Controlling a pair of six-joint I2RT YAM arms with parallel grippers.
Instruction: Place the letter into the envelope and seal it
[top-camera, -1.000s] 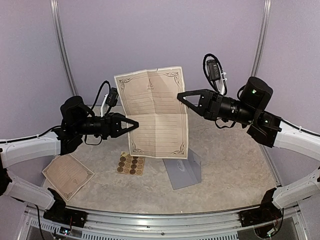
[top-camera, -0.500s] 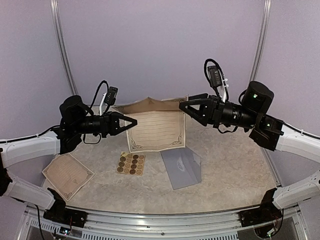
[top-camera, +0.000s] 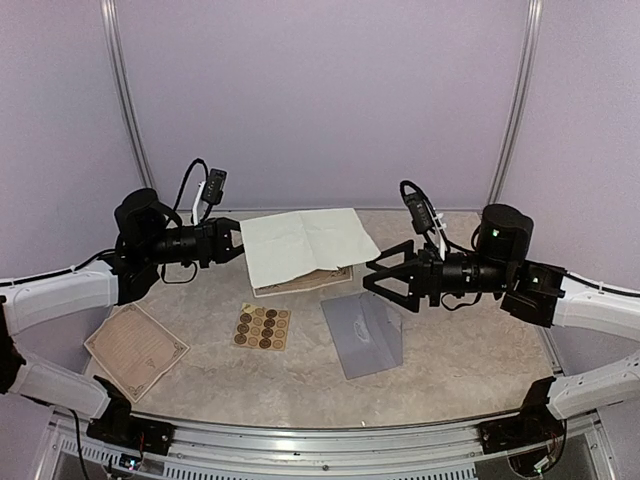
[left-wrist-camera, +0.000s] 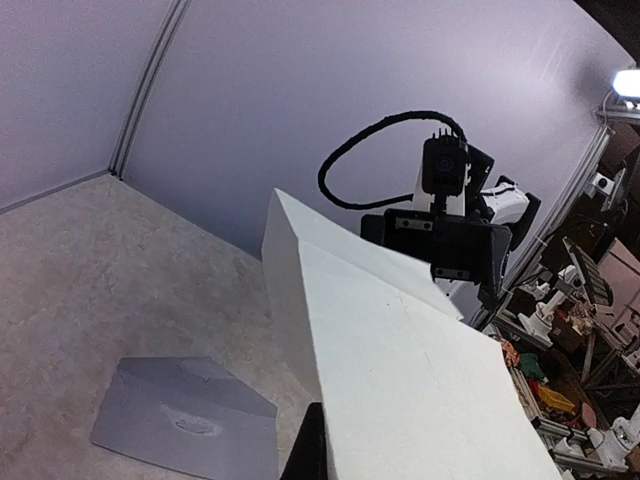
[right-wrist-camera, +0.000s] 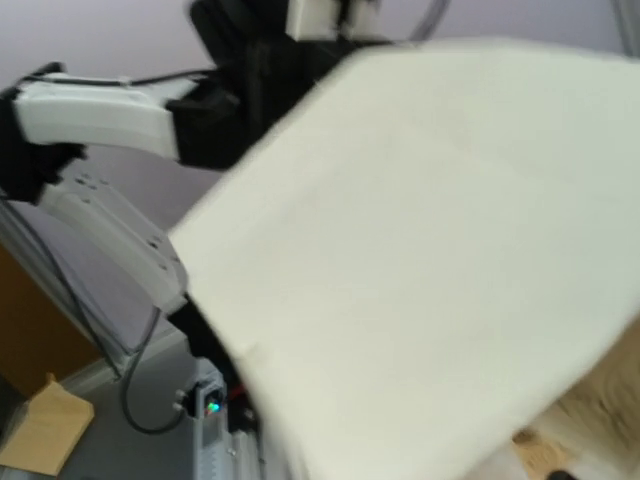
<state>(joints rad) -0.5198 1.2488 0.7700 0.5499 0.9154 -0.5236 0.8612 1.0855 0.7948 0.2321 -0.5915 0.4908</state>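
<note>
The letter (top-camera: 305, 243) hangs well above the table, folded over so its white back faces up, with a strip of its printed side (top-camera: 300, 283) showing beneath. My left gripper (top-camera: 240, 250) is shut on the letter's left edge. In the left wrist view the white sheet (left-wrist-camera: 400, 370) fills the lower right, beside one dark finger (left-wrist-camera: 308, 455). My right gripper (top-camera: 368, 276) stands open just right of the letter and apart from it, above the grey-lavender envelope (top-camera: 365, 335). The right wrist view shows the blurred letter (right-wrist-camera: 430, 260) and part of the left arm; its own fingers are hidden.
A tan sheet of round brown stickers (top-camera: 262, 327) lies left of the envelope. A second printed sheet (top-camera: 135, 350) lies at the near left. The envelope (left-wrist-camera: 190, 430) also shows in the left wrist view, flat on the speckled tabletop (left-wrist-camera: 90, 280).
The right gripper opened, let go of the letter and dropped toward the envelope. The letter went from upright to folded over, white back up. The left gripper stays shut on it.
</note>
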